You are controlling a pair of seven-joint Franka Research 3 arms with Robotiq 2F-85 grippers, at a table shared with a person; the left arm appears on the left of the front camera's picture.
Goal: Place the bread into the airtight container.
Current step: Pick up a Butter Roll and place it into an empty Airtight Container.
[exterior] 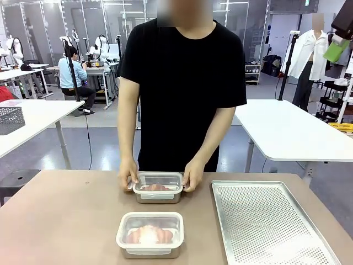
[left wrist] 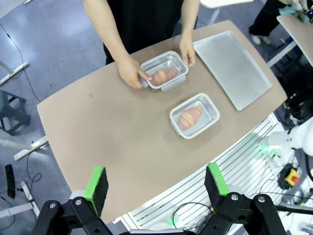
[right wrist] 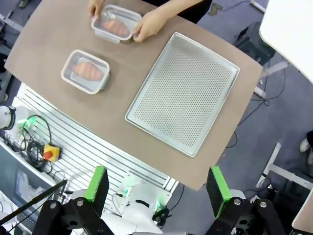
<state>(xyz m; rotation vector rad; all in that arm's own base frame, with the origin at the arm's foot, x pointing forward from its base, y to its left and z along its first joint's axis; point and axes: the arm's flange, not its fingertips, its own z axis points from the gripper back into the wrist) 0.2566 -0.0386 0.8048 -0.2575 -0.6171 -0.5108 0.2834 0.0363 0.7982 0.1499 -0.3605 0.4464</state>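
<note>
Two clear airtight containers stand on the brown table, each with a piece of bread inside. The near container [exterior: 150, 234] [left wrist: 194, 115] [right wrist: 85, 71] has its lid on over a bread [exterior: 149, 235] [left wrist: 190, 117] [right wrist: 87, 71]. The person's hands [exterior: 128, 174] hold the far container [exterior: 158, 186] [left wrist: 164, 71] [right wrist: 116, 23] at both sides; its bread [exterior: 156, 187] [left wrist: 164, 75] shows through. High above the table, my left gripper [left wrist: 155, 182] is open with nothing between its fingers. So is my right gripper [right wrist: 157, 184], also high up.
A perforated metal tray [exterior: 265, 221] [left wrist: 231, 66] [right wrist: 185, 94] lies bare on the table's right side. A white table [exterior: 292, 130] stands behind on the right. The left half of the brown table [exterior: 60, 215] is bare.
</note>
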